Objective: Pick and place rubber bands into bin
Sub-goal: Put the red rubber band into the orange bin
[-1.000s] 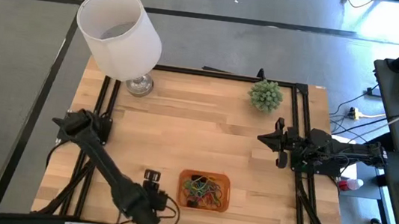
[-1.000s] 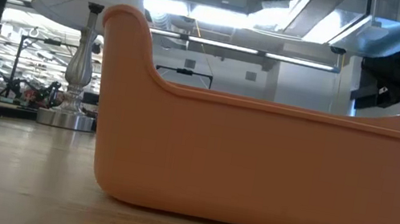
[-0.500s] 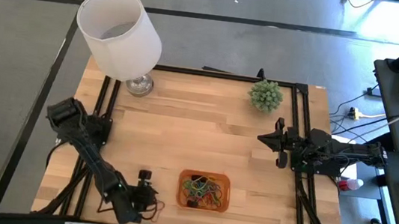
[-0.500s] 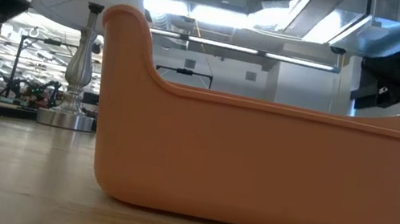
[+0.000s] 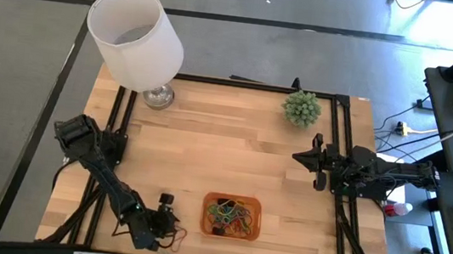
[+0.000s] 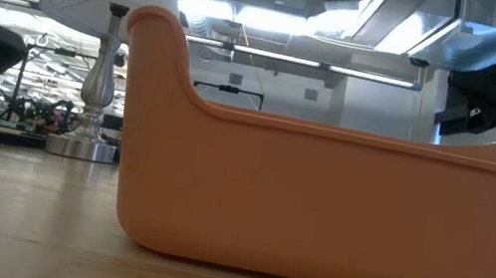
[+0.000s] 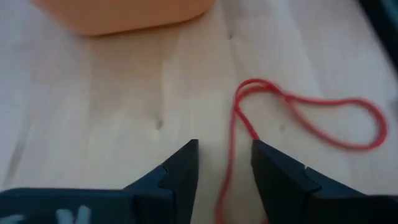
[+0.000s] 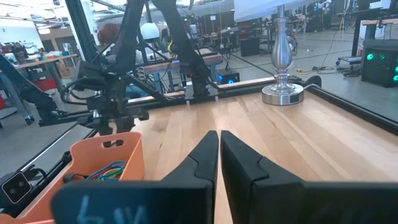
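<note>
Mostly, the job looked done. The bin (image 5: 232, 216), a small orange tray, sat near the front edge of the desk (image 5: 225, 135), a little right of the middle. Many rubber bands (image 5: 229, 214) lay in a heap inside it, green, yellow, red and dark ones all mixed up.

One red rubber band (image 7: 292, 118) was not in yet. It lay flat on the wood just left of the bin, not touching it. The left tool (image 7: 224, 165) was low over that spot, close to the desk. Its two dark fingers (image 7: 180, 168) stood apart, one on each side of a thin end of the red loop. They were open and had not pinched the band yet, so nothing was held.

The right tool (image 5: 302, 158) waited far off at the right side of the desk, up in the air. Its fingers were closed together with nothing between them.

From above, no other loose bands showed on the wood. So what seemed to be left was to squeeze this last red band, lift it, carry it right, and drop it in the bin. A thin floppy band could slip out of the fingers.
</note>
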